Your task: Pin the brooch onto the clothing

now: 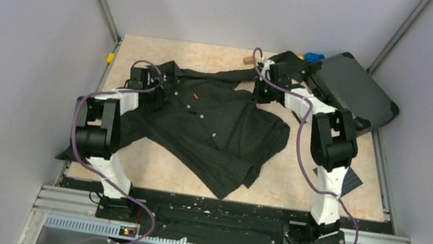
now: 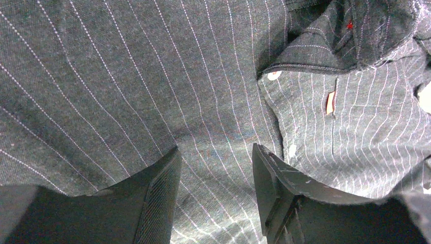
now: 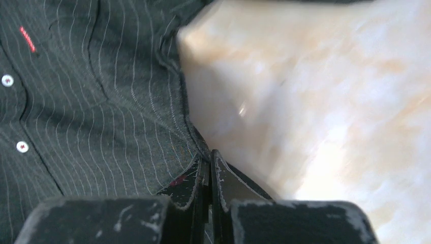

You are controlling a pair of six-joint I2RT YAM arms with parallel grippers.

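The clothing (image 1: 220, 122) is a black pinstriped shirt lying spread on the tan table, with a small red tag (image 1: 195, 95) near its collar. My left gripper (image 1: 170, 78) hovers at the collar side. In the left wrist view it (image 2: 216, 152) is open, its fingers low over flat fabric (image 2: 152, 76) beside a white button (image 2: 274, 75). My right gripper (image 1: 258, 97) is at the shirt's far right edge. The right wrist view shows it (image 3: 208, 155) shut, with a seamed edge of the shirt (image 3: 91, 101) running into its tips. The brooch is out of view.
A dark hard case (image 1: 351, 90) lies tilted at the back right, with a bright-blue toy piece (image 1: 314, 57) behind it. A small wooden piece (image 1: 248, 60) sits near the back edge. Grey walls close in on both sides. Bare tabletop (image 3: 315, 91) shows right of the shirt.
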